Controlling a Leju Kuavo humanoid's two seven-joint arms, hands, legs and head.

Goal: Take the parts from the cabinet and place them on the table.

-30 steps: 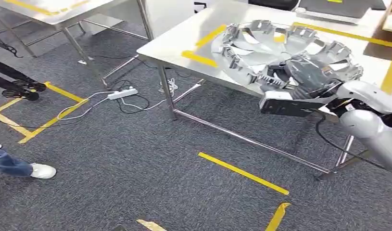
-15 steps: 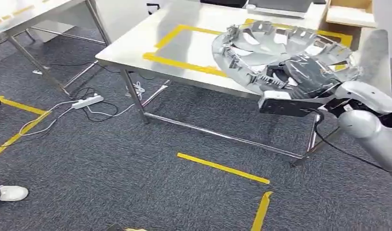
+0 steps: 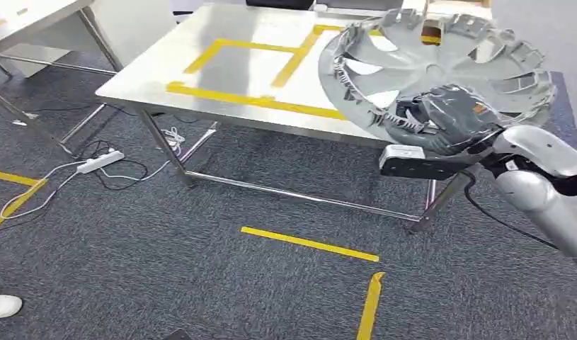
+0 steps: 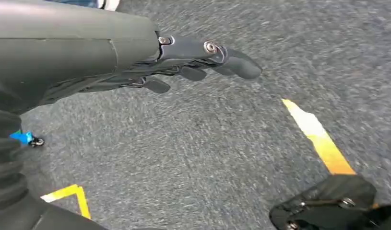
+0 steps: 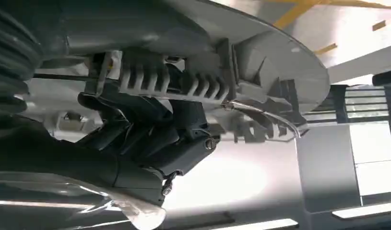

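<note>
Right hand (image 3: 441, 120) grips the rim of the hubcap (image 3: 441, 67), a large grey wheel-cover part with spokes and clip tabs round its edge. In the right wrist view the dark fingers (image 5: 150, 129) close on the ribbed rim section of the hubcap (image 5: 260, 62). From the head view, the hubcap is carried tilted, above the near right portion of the counter (image 3: 221, 78); whether it touches the surface cannot be told. Left hand (image 4: 193, 62) hangs over the carpet, holding nothing, its fingers extended and slightly apart. Counter is stainless steel with yellow tape lines (image 3: 257, 99) marking a rectangle on its top. Carpet (image 3: 200, 269) is dark grey, with yellow tape strips (image 3: 310, 244) in front of the counter. White power strip (image 3: 98, 161) with trailing cable lies on the carpet near the counter's left leg. White shoe (image 3: 2, 306) of a person sits at the lower left edge.
</note>
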